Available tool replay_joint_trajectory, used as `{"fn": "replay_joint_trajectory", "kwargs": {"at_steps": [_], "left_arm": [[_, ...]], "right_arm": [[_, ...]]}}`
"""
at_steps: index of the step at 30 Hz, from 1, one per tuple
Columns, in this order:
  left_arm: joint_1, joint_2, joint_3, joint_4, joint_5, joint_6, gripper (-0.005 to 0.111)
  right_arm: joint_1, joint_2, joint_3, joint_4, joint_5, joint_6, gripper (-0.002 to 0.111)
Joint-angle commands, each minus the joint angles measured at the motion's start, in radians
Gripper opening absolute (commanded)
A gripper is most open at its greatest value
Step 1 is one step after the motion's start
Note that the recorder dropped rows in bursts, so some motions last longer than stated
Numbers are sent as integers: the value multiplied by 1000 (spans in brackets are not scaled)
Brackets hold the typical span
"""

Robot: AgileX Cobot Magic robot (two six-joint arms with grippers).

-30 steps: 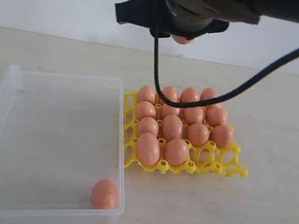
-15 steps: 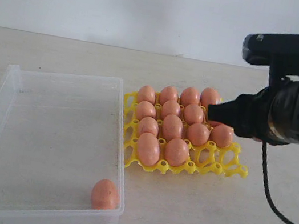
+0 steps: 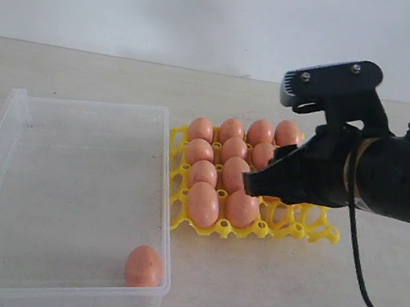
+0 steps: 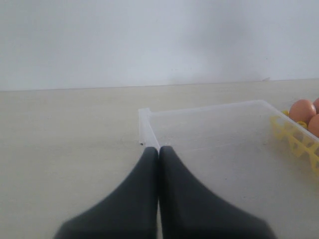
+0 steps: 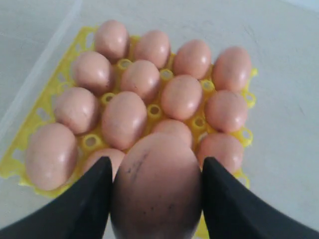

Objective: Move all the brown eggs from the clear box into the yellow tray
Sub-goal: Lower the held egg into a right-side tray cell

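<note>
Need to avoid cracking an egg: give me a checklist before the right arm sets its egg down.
1. Grip of right end effector on held egg: ok.
2. Free cups in tray: ok, empty ones at its near edge.
3. Held egg over a free cup: cannot tell.
4. Tray clear of left end effector: ok, it is shut, beside box.
5. Box emptied: not ok, last egg inside.
</note>
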Motion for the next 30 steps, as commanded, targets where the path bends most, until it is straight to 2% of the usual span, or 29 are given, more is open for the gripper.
{"fn": "replay_joint_trajectory", "kwargs": {"at_steps": [1, 4, 6, 7, 8, 15, 18, 25, 30], "left_arm": [[-4, -3, -3, -5, -1, 1, -4], [-4, -3, -3, -5, -1, 1, -4], [-4, -3, -3, -5, -1, 1, -4], [-4, -3, -3, -5, -1, 1, -4], [-4, -3, -3, -5, -1, 1, -4], [-4, -3, -3, -5, -1, 1, -4], [-4, -3, -3, -5, -1, 1, -4], [-4, -3, -3, -5, -1, 1, -4], [-4, -3, -3, -5, -1, 1, -4]], "right_arm": [[-97, -8, 51, 136, -31, 12, 0], [-107, -8, 72, 257, -107, -136, -1], [-107, -8, 92, 479, -230, -418, -1], [-107, -8, 111, 685, -299, -614, -1], [-107, -8, 122, 765, -326, -691, -1], [-107, -8, 231, 1036, -557, -1052, -1], [-107, -8, 259, 1114, -598, -1158, -1], [-107, -8, 272, 1148, -693, -1319, -1], [-107, 45, 272, 1346, -771, -1400, -1]]}}
